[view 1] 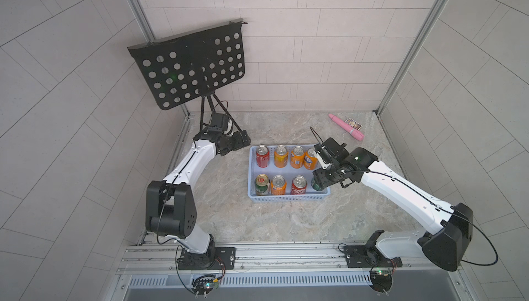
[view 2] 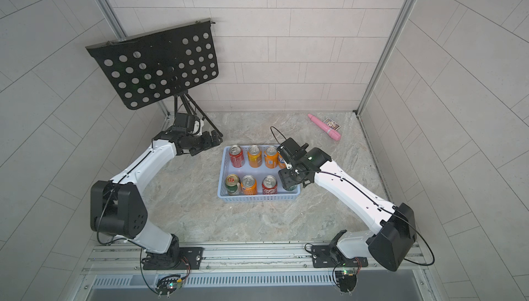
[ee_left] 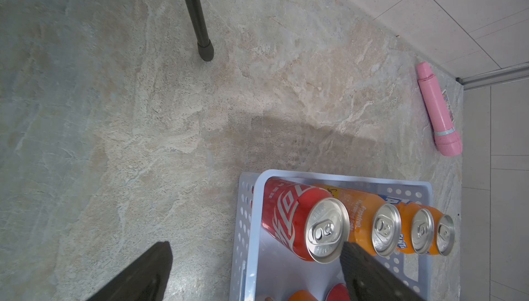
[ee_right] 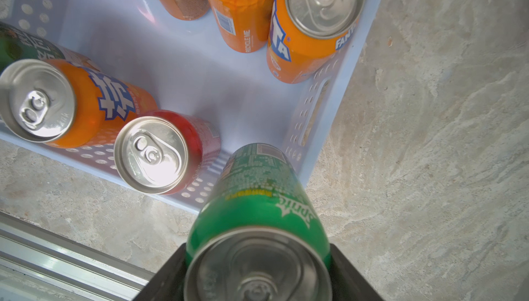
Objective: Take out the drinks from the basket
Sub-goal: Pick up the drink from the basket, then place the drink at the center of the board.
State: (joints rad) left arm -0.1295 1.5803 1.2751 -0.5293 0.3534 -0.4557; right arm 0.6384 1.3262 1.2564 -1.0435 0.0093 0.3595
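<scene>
Desk: marbled stone-pattern top, and everything below sits on it.

Black perforated music stand: you find it at the far-left corner, panel tilted.

Light-blue basket: mid-desk, between the two arms. In both top views you can count all eight drinks inside its walls, two rows of four.

Left claw: hovers just beside the basket's far-left corner. The left wrist view shows its fingers apart with nothing between them, one over the desk, the other over the basket by the red can.

Right claw: clamped on the green Sprite can at the near-right corner, a finger on each side just under the rim. You cannot tell whether the can's base touches the basket floor.

Far row, left to right: red can, orange grapefruit-soda can, two orange Fanta cans.

Near row: green can with red-gold label, orange can with blue lettering, second red can, then the Sprite.

Pink stick: lies near the far-right corner, well apart from the basket.

Small printed card: just beside the stick.
</scene>
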